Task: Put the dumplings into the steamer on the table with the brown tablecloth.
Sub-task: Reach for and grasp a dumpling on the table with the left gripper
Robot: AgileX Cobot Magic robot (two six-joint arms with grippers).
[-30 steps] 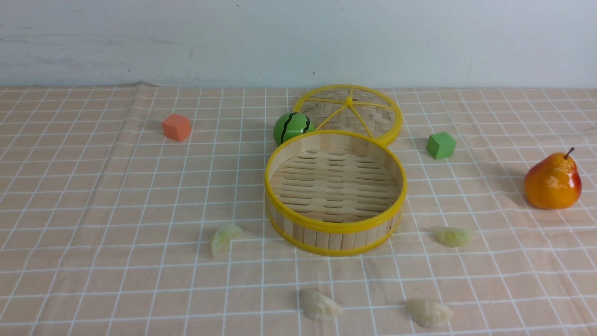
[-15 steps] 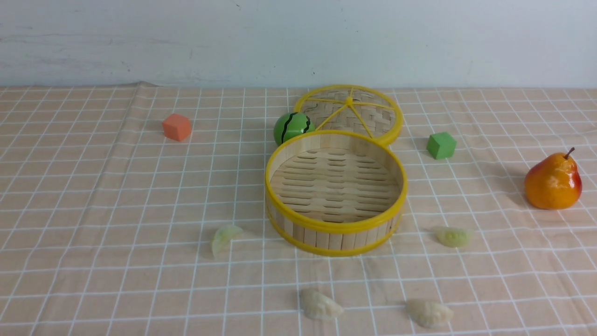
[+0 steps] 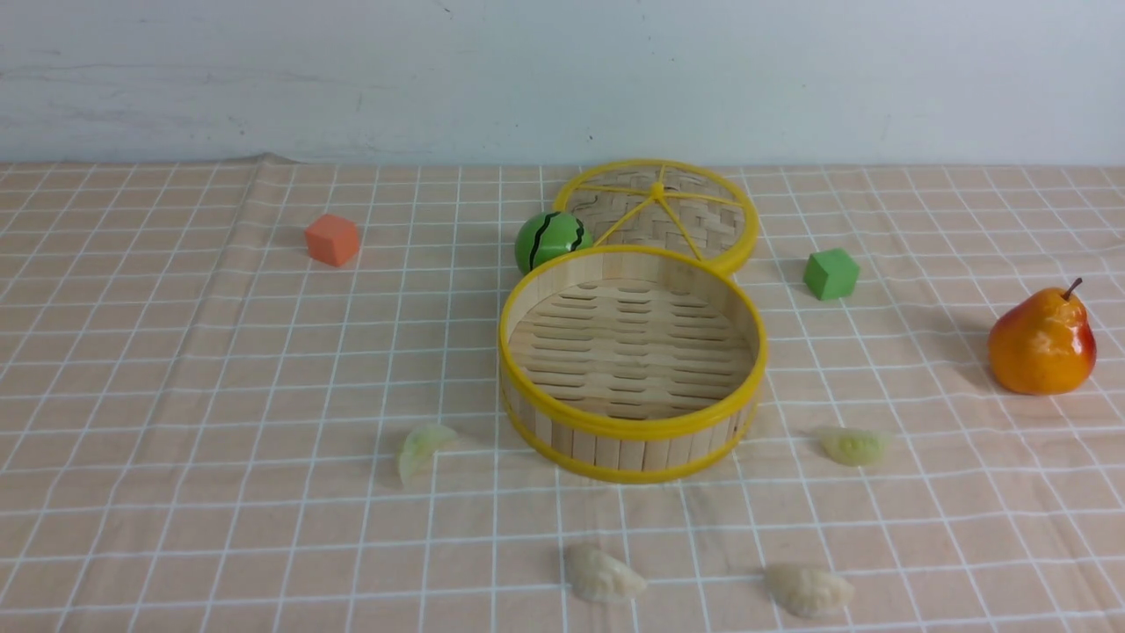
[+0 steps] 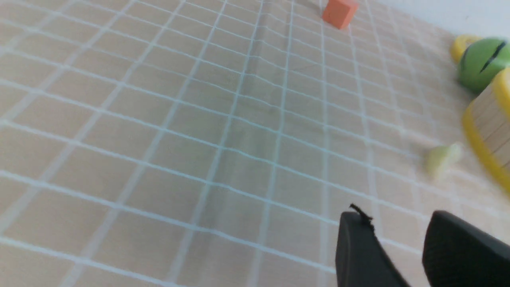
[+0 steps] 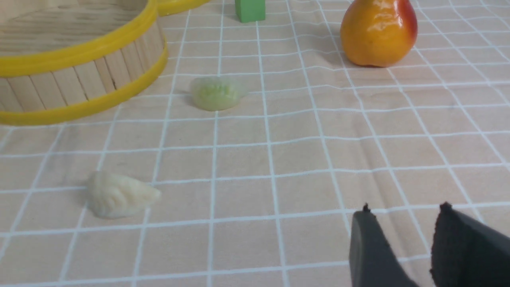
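Note:
The steamer (image 3: pixel 631 435) stands empty mid-table on the brown tablecloth (image 3: pixel 220 369). Two pale green dumplings lie beside it, one to its left (image 3: pixel 420 447) and one to its right (image 3: pixel 852 445). Two cream-white dumplings lie nearer me, one (image 3: pixel 603 573) in front of the steamer and one (image 3: pixel 809 588) to the right. Neither arm shows in the front view. My left gripper (image 4: pixel 398 219) is open and empty over bare cloth, the left green dumpling (image 4: pixel 440 157) ahead of it. My right gripper (image 5: pixel 404 211) is open and empty, with a white dumpling (image 5: pixel 117 194) and a green dumpling (image 5: pixel 216 93) ahead.
The flat woven lid (image 3: pixel 659 214) lies behind the steamer, a green watermelon ball (image 3: pixel 552 239) beside it. An orange cube (image 3: pixel 333 239) sits far left, a green cube (image 3: pixel 831 273) right of the lid, and a pear (image 3: pixel 1042 343) at the far right.

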